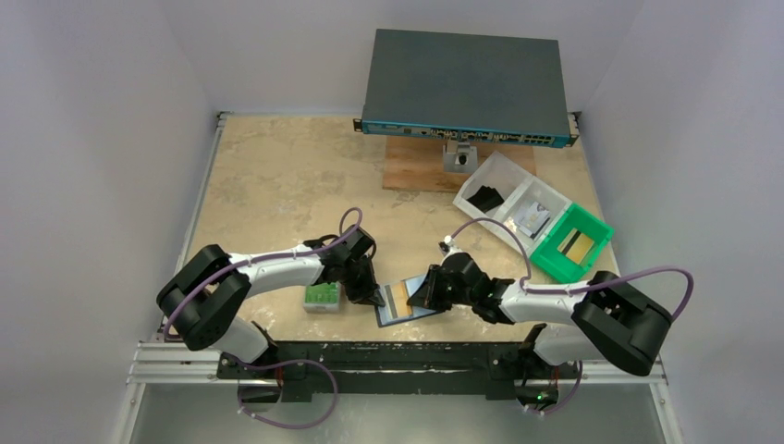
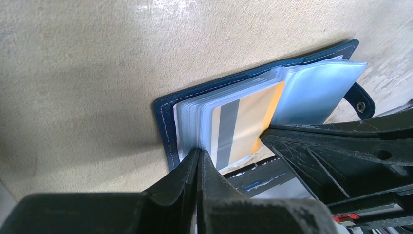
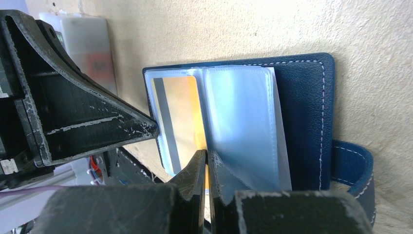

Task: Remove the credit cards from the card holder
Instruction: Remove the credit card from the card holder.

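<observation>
The card holder lies open near the table's front edge, its navy cover down and its clear sleeves fanned up. One tan credit card with a grey stripe sits in a sleeve on the left half. My left gripper is shut, its tip resting on the sleeve stack's outer edge. From the other side comes my right gripper, shut, with its tip against the card's orange edge at the fold. Nothing visibly sits between either pair of fingers.
A grey case with a green label sits just left of the left gripper. Farther back are a green bin, a white tray, a wooden board and a network switch. The table's front rail runs right below the holder.
</observation>
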Robot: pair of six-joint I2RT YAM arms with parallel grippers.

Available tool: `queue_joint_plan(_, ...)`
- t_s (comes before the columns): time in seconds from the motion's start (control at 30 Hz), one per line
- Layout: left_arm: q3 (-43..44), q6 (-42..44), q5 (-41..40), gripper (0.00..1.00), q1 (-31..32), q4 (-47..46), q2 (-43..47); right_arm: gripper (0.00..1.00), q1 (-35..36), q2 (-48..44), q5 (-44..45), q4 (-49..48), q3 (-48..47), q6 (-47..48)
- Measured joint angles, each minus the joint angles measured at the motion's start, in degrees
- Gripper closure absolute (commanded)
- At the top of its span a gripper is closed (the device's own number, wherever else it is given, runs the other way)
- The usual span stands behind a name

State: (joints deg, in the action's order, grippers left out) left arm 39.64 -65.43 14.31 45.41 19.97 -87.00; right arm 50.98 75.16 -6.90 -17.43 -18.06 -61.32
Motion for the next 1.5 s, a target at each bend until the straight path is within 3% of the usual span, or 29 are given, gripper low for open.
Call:
queue_joint_plan(0.3, 0.22, 0.00, 0.28, 1.00, 0.00, 0.07, -0.26, 0.99, 0.00, -0.52, 0.33, 0.61, 0.00, 0.26)
queue_joint_plan(0.57, 0.37, 0.02, 0.28, 1.00, 0.00, 0.11, -0.42, 0.75, 0.00, -1.68, 1.18, 1.03, 0.85, 0.33)
queue_joint_plan(0.7, 0.42, 0.00, 0.28, 1.00, 0.00, 0.15, -0.44, 0.73, 0.00, -0.37, -0.11, -1.88, 1.14, 0.57)
queue_joint_plan(0.8, 0.61, 0.02, 0.28, 1.00, 0.00, 0.39, -0.55, 0.75, 0.00, 1.42, -1.03, -4.68, 1.22, 0.55)
queue_joint_plan(0.97, 0.76, 0.02, 0.28, 1.00, 0.00, 0.61, -0.63, 0.87, -0.28, 3.85, -2.43, -8.35, 1.62, 0.44)
queue_joint_plan(1.27, 0.94, 0.07, 0.28, 1.00, 0.00, 0.68, -0.74, 0.99, -0.79, 2.67, -2.60, -10.58, 3.63, -0.83)
queue_joint_plan(1.5, 1.05, 0.04, 0.28, 1.00, 0.02, 0.33, -1.01, 1.00, -0.81, 0.09, -1.53, -8.55, 3.85, -0.83)
